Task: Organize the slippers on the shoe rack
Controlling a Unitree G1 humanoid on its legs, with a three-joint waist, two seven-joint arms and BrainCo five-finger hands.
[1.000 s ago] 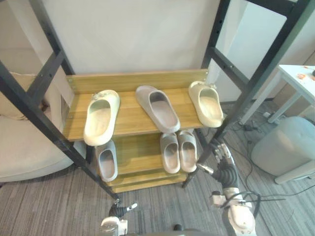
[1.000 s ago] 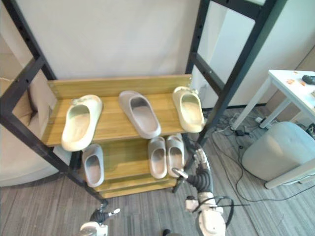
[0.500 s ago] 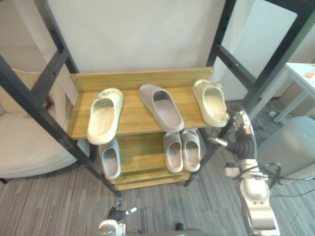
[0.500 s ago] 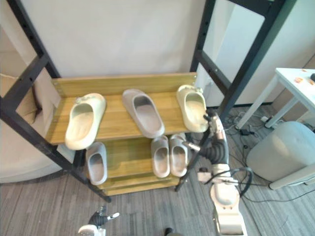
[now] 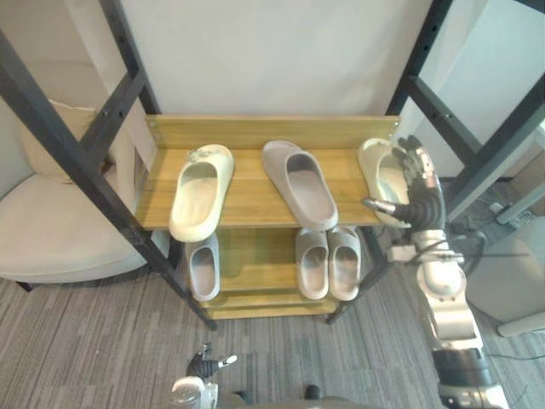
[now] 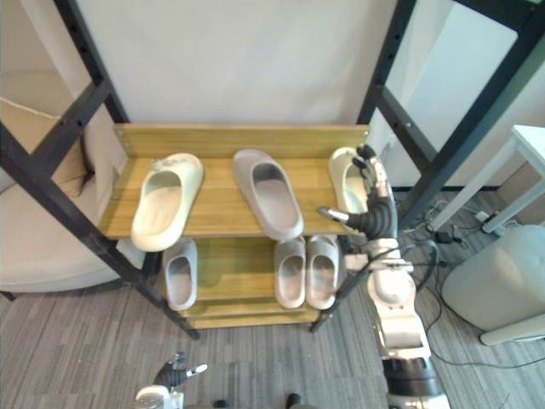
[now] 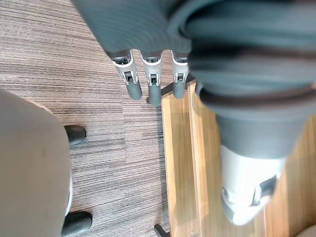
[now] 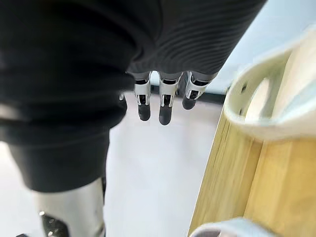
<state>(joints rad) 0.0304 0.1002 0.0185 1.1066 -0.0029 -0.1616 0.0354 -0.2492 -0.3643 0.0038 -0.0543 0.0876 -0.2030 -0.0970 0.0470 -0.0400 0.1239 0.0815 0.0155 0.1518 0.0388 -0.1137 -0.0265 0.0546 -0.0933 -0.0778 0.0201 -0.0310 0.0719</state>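
Grey striped carpet (image 5: pixel 85 341) lies under a two-shelf wooden shoe rack (image 5: pixel 247 183), which stands inside a black metal frame (image 5: pixel 85 162) against a white wall. On the top shelf, at the centre of the frame, a cream slipper (image 5: pixel 200 192) lies at the left. A long grey slipper (image 5: pixel 300 183) lies angled in the middle, and a second cream slipper (image 5: pixel 379 170) sits at the right end. The lower shelf carries a single grey slipper (image 5: pixel 203 267) at the left and a grey pair (image 5: pixel 313 262) side by side, right of centre. The right hand (image 5: pixel 417 200) is raised at that second cream slipper, fingers straight and thumb spread, gripping nothing; contact cannot be told. The left hand (image 5: pixel 204 366) hangs at the bottom edge with relaxed, empty fingers.
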